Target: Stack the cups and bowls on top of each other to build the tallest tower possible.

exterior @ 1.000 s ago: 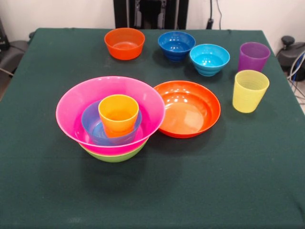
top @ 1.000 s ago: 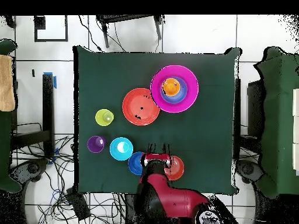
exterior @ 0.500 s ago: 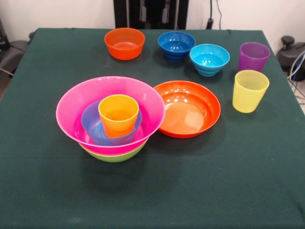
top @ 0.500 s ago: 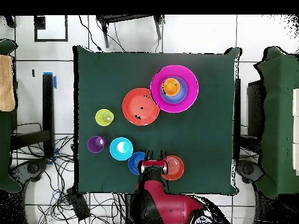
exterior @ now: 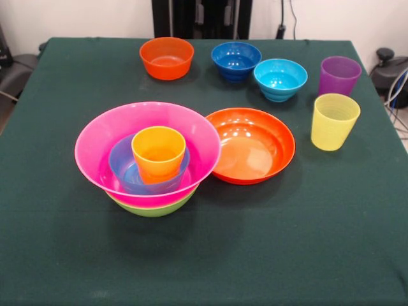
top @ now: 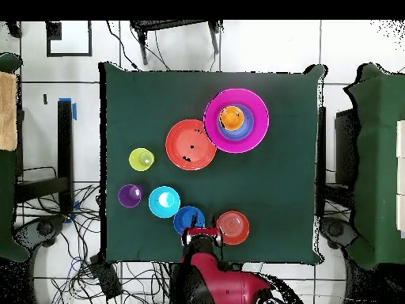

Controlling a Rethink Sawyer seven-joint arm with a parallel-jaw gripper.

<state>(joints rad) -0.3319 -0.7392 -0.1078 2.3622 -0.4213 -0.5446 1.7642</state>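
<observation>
Dark green cloth covers the bench (exterior: 204,255), and on it my tower (exterior: 148,159) stands partly built: the lime green bowl (exterior: 153,208) at the bottom, the big pink bowl (exterior: 102,143) nested in it, a small blue bowl (exterior: 121,167) inside that, and the orange cup (exterior: 159,152) upright on top.

Six pieces are left to stack. The shallow orange bowl (exterior: 252,145) sits just beside the tower, touching or nearly touching the pink rim. Beyond the tower, toward the far edge, stand the small orange bowl (exterior: 167,58), the dark blue bowl (exterior: 236,60) and the cyan bowl (exterior: 280,79). The yellow cup (exterior: 335,121) and purple cup (exterior: 339,75) stand well apart from the tower, past the shallow bowl.

My tool (top: 202,234) is drawn back at the bench edge, far from the tower, holding nothing; I cannot tell how wide it stands.
</observation>
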